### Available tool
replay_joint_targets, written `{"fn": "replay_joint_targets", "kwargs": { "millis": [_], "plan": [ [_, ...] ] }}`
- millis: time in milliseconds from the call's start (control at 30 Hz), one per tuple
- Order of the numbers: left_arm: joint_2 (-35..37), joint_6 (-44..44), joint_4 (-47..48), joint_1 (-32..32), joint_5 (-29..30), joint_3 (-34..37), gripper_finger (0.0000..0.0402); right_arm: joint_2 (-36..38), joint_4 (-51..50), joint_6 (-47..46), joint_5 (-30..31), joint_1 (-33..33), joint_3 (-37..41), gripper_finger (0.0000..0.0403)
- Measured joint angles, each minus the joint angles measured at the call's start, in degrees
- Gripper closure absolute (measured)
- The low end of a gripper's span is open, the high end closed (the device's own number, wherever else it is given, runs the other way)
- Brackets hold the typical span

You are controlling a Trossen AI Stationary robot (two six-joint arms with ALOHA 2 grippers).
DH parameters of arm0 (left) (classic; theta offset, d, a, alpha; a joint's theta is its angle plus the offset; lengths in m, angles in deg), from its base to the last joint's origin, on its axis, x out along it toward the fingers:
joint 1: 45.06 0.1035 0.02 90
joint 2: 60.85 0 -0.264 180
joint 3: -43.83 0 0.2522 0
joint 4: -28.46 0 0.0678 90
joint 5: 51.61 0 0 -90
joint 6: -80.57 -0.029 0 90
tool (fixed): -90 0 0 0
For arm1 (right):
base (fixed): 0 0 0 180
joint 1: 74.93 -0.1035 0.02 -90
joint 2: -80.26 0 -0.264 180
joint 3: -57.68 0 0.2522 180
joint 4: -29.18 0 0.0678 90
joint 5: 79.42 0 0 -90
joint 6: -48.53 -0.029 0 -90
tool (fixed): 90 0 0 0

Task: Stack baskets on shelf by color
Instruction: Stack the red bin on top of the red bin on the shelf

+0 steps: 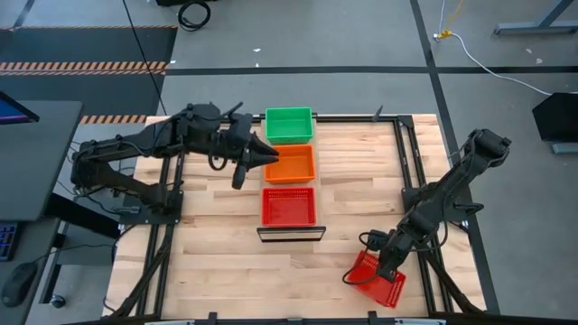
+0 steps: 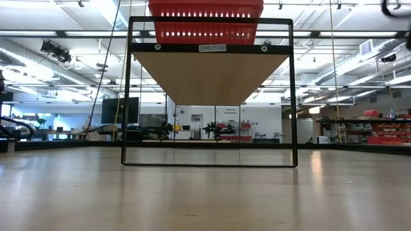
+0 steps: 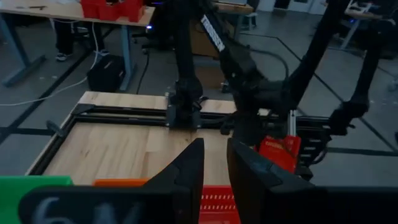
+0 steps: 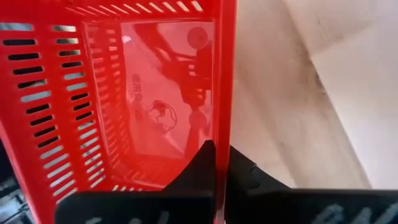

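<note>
Down at the table's five o'clock corner, the right gripper (image 1: 386, 267) is clamped on the rim of a red perforated plastic basket (image 1: 372, 280), which spreads toward six o'clock from its fingers.

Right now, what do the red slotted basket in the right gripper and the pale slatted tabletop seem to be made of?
Red slotted basket: probably moulded plastic, glossy, with even slots and reflections on its floor. Pale slatted tabletop: looks like wood, matte, showing joined strips and grain.
</note>
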Motion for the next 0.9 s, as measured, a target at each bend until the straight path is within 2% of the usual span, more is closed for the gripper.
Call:
{"fn": "replay_joint_targets", "kwargs": {
  "millis": [100, 267, 400, 500, 600, 733, 900],
  "plan": [
    [0.0, -0.2, 0.0, -1.6, 2.9, 0.0, 0.0318, 2.2, -6.4, 2.0, 0.9, 1.6, -4.8, 0.0395],
    [0.0, -0.4, 0.0, -2.1, 3.6, 0.0, 0.0313, 5.8, -25.6, 11.4, 5.2, 5.7, -18.2, 0.0398],
    [0.0, -0.4, 0.0, -2.1, 5.1, 0.0, 0.0312, 6.9, -39.5, 21.4, 12.1, 11.8, -32.3, 0.0398],
    [0.0, -0.4, 0.0, -1.9, 6.6, 0.0, 0.0311, 5.7, -44.7, 31.7, 15.8, 18.3, -42.3, 0.0398],
    [0.0, -0.1, 0.2, -1.4, 6.9, 0.0, 0.031, 2.8, -47.0, 42.7, 15.6, 25.8, -50.2, 0.0398],
    [0.3, 1.2, 0.3, -0.1, 6.9, 0.0, 0.031, -3.0, -47.5, 55.8, 11.4, 34.8, -57.9, 0.0398],
    [2.4, 1.3, 1.7, 1.8, 6.9, 0.0, 0.0314, -12.2, -46.6, 67.4, 7.1, 42.7, -67.4, 0.0398]
  ]
}}
